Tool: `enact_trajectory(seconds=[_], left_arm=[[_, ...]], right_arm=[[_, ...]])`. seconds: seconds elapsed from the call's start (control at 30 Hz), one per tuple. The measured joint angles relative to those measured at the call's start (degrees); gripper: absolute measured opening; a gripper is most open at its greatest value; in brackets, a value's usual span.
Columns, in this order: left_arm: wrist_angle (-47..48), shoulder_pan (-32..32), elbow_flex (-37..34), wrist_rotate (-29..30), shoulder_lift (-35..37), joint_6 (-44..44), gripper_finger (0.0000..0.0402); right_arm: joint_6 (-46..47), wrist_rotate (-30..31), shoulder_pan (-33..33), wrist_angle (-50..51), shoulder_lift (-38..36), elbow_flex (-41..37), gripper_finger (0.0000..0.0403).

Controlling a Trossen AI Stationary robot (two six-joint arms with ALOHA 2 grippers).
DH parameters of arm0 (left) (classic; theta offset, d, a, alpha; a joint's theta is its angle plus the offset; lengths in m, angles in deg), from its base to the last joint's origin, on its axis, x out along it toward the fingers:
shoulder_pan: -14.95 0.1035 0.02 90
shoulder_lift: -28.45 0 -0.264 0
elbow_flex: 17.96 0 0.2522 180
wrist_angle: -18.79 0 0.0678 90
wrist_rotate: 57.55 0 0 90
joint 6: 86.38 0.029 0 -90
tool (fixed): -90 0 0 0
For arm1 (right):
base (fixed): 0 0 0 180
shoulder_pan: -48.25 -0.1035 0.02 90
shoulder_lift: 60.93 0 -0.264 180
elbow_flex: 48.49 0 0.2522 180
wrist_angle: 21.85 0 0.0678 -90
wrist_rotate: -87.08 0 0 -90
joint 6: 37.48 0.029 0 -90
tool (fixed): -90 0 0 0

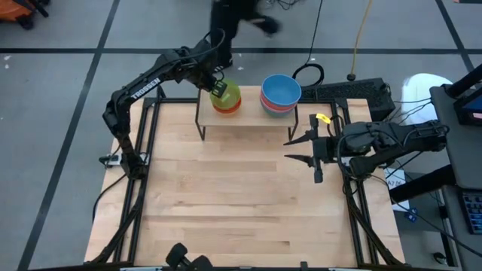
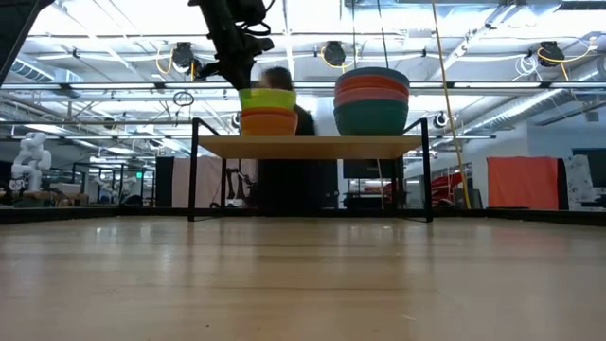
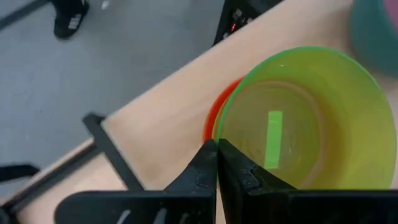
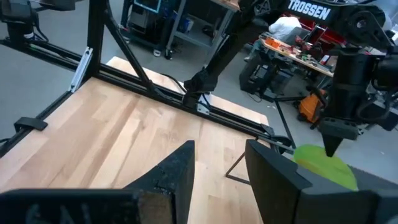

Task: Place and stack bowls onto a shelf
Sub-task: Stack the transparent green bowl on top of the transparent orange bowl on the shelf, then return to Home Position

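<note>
— Reaching across the far-left corner of the surface [image 1: 241, 196], how is the left arm posed?

— It is bent at the elbow and extended to the shelf [image 1: 252, 119]. The left tool [image 1: 219, 88] is held above the left stack, its fingers [image 3: 205, 171] pressed together at the near rim of the green bowl [image 1: 228, 94], which is nested on an orange bowl [image 2: 268, 123]. Whether the rim is pinched cannot be told.

— And the right arm?

— It is held high over the right side of the surface, stretched toward the left. The right tool [image 1: 300, 149] is seen with its fingers apart and nothing between them.

— Where are the other bowls?

— A second stack is set on the right part of the shelf: a blue bowl [image 1: 281, 90] on top, pink beneath, teal at the bottom.

— The room?

— A grey floor is seen around the surface, with a person [image 1: 233, 19] beyond the shelf. Ceiling lights and an orange panel [image 2: 525, 182] are visible in the low view.
</note>
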State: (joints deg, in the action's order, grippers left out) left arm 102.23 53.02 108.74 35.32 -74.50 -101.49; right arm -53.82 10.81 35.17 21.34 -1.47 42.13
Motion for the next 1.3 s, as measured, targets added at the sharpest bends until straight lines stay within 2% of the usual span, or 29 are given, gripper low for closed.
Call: enact_trajectory(seconds=[0.1, 0.47, 0.6, 0.7, 0.83, 0.97, 1.1, 1.3], left_arm=[[-0.6, -0.4, 0.1, -0.4, -0.4, 0.4, 0.0007], [0.3, -1.1, 0.0, -0.5, -0.6, 0.1, 0.0074], [0.3, -1.4, 0.0, -0.4, -0.6, -0.2, 0.0084], [0.8, -1.6, 0.0, -2.9, -0.2, -0.5, 0.0085], [0.7, -1.8, 0.0, -11.7, 0.8, -3.0, 0.0085], [0.5, -2.6, 0.0, -17.9, 3.7, -2.4, 0.0085], [0.5, -3.4, 0.0, -18.3, 8.3, -3.0, 0.0085], [0.3, -4.6, 0.0, -17.8, 18.3, -2.2, 0.0085]], right_arm=[[0.0, 0.0, 0.0, 0.2, 0.0, 0.0, 0.0134], [0.0, 0.0, 0.0, 0.2, 0.0, 0.0, 0.0134], [-0.8, 0.0, 0.0, 0.4, 0.0, 0.0, 0.0134], [-1.5, 0.0, 0.0, 0.7, 0.0, 0.0, 0.0134], [-2.7, 0.0, 0.0, 0.9, -1.0, 0.0, 0.0134], [-5.0, 0.0, 0.0, 2.0, -3.9, 0.0, 0.0134], [-5.5, 2.8, 0.0, 2.2, -8.0, 0.0, 0.0134], [-7.0, 2.8, 0.0, 2.2, -14.1, 0.0, 0.0134]])
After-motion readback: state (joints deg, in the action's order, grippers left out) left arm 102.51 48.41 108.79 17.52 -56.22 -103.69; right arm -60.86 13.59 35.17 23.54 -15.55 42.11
